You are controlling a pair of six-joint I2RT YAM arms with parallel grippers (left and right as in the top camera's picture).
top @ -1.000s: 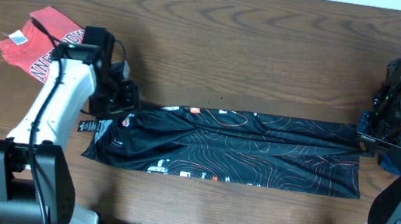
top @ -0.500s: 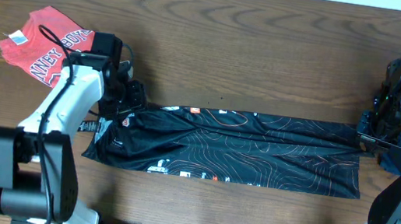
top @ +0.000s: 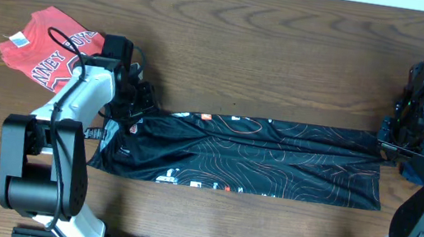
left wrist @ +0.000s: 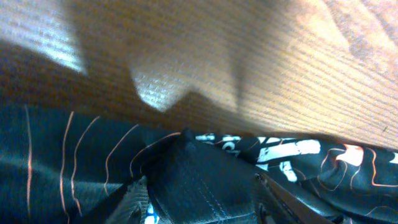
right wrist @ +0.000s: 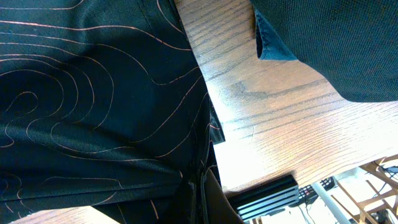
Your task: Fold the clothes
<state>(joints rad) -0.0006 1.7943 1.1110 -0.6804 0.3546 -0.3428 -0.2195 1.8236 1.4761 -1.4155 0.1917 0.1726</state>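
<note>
A black garment with orange contour lines (top: 256,158) lies stretched out flat across the middle of the table. My left gripper (top: 135,106) is closing on its upper left corner. In the left wrist view the black fabric (left wrist: 74,162) bunches between my left fingers (left wrist: 205,202). My right gripper (top: 387,146) is shut on the upper right corner. In the right wrist view the cloth (right wrist: 93,93) is pinched between my right fingers (right wrist: 200,193). A red shirt with white lettering (top: 48,56) lies crumpled at the far left.
A dark blue garment (top: 415,172) lies at the right edge beside the right arm; it also shows in the right wrist view (right wrist: 336,43). The table's right edge (right wrist: 292,180) is close to the right gripper. Bare wood (top: 270,60) lies behind the black garment.
The left arm has swung a little toward the back and right, uncovering more of the red shirt. The black garment and the right arm have stayed put.
</note>
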